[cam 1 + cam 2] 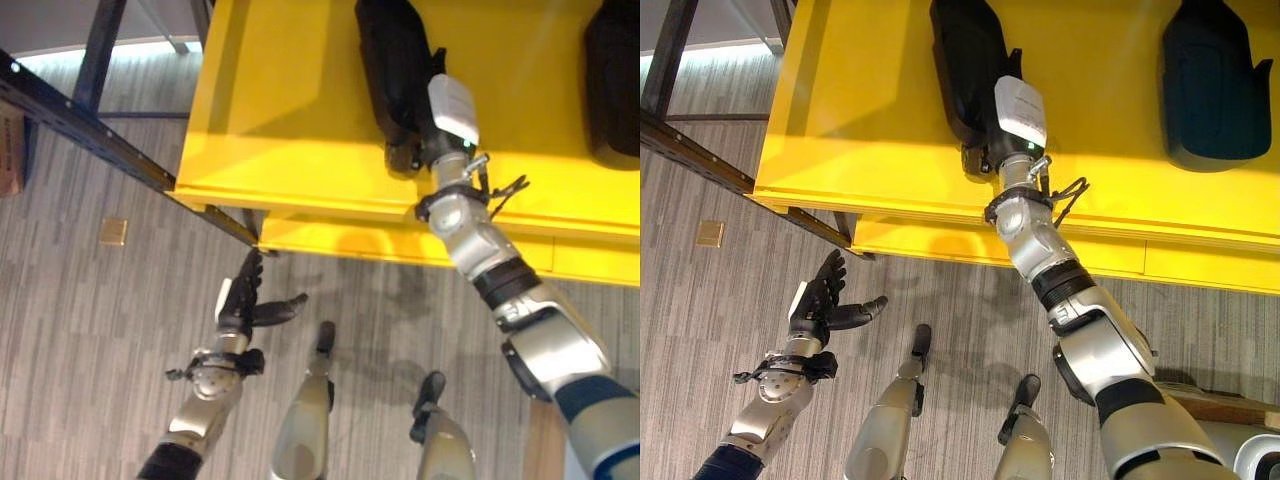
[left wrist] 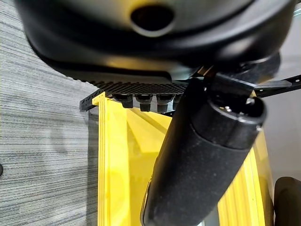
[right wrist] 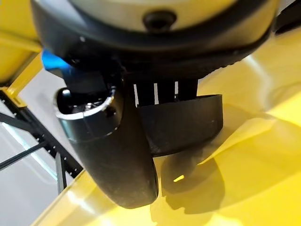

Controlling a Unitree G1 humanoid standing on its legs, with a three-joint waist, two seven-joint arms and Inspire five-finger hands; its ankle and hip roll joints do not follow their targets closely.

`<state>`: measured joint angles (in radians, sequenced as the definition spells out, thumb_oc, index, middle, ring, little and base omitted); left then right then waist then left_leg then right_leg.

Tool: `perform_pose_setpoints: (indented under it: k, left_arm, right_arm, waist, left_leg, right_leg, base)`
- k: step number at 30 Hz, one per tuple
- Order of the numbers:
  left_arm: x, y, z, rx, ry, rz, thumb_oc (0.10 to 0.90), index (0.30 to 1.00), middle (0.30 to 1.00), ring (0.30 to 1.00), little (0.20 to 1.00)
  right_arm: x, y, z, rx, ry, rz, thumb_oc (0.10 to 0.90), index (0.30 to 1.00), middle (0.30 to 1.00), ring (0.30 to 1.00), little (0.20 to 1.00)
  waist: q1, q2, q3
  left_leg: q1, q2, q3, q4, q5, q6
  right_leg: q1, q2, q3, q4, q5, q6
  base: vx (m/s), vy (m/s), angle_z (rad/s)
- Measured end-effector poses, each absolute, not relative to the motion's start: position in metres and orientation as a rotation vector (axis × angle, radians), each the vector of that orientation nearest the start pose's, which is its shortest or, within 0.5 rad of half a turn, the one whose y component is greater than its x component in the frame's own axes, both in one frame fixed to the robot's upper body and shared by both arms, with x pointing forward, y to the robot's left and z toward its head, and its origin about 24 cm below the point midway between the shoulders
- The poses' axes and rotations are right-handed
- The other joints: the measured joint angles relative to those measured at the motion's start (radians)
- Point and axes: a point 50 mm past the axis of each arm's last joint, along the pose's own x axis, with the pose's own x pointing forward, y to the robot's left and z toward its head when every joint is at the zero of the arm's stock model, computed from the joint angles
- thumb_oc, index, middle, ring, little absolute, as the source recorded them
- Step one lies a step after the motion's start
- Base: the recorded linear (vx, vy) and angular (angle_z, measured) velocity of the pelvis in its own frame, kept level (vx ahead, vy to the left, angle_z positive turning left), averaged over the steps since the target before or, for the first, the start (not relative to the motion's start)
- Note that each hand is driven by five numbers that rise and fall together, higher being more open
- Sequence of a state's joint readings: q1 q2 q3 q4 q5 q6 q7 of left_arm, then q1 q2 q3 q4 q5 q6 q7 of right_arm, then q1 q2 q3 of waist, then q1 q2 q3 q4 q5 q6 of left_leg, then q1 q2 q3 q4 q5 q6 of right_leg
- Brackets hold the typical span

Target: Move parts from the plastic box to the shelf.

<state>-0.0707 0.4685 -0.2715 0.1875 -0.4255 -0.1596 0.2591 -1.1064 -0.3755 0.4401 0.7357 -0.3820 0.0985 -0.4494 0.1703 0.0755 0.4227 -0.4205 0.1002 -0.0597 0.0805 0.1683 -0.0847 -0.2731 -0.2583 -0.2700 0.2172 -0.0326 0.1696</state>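
Parts on the yellow shelf (image 1: 890, 150), two so far, with our right hand (image 1: 992, 150) at one of them.

We see one black part (image 1: 965, 65) under our right hand, whose fingers reach over its near end; whether they grip it or are letting go, we cannot tell. A second part (image 1: 1215, 85) lies well apart on the same shelf. Our left hand (image 1: 820, 300) hangs low over the floor, fingers spread, holding nothing. We judge the task partly done. The box is out of view, so what remains is unknown.

I see bright overhead light glaring off the yellow shelf (image 1: 300, 150); soft shadows fall on the floor (image 1: 100, 330), and my wrist views blur up close.
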Motion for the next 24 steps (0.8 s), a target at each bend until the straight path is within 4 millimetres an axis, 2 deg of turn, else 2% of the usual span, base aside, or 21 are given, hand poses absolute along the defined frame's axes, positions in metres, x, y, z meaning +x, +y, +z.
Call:
perform_pose_setpoints:
  k: [9, 24]
  left_arm:
    - [0.261, 0.203, 0.032, 0.068, 0.041, 0.083, 0.900, 1.000, 1.000, 1.000, 1.000]
    - [0.264, 0.202, 0.035, 0.069, 0.028, 0.079, 0.900, 1.000, 1.000, 1.000, 1.000]
  right_arm:
    - [0.405, -0.145, 0.241, -0.918, -0.499, -0.424, 0.400, 0.300, 0.300, 0.300, 0.300]
    - [0.404, -0.150, 0.237, -0.900, -0.487, -0.460, 0.400, 0.300, 0.300, 0.300, 0.300]
  waist:
    - [-0.001, 0.002, 0.015]
    - [-0.003, 0.004, 0.016]
  left_leg:
    - [-0.001, -0.001, -0.002, 0.002, 0.000, 0.000]
    - [0.001, 0.000, -0.002, 0.004, 0.000, 0.000]
  right_leg:
    - [0.000, -0.001, -0.001, 0.003, -0.001, 0.000]
    - [0.000, -0.001, 0.000, 0.009, -0.002, -0.001]
  base:
    - [0.00, 0.000, 0.00]
    - [0.00, 0.000, 0.00]
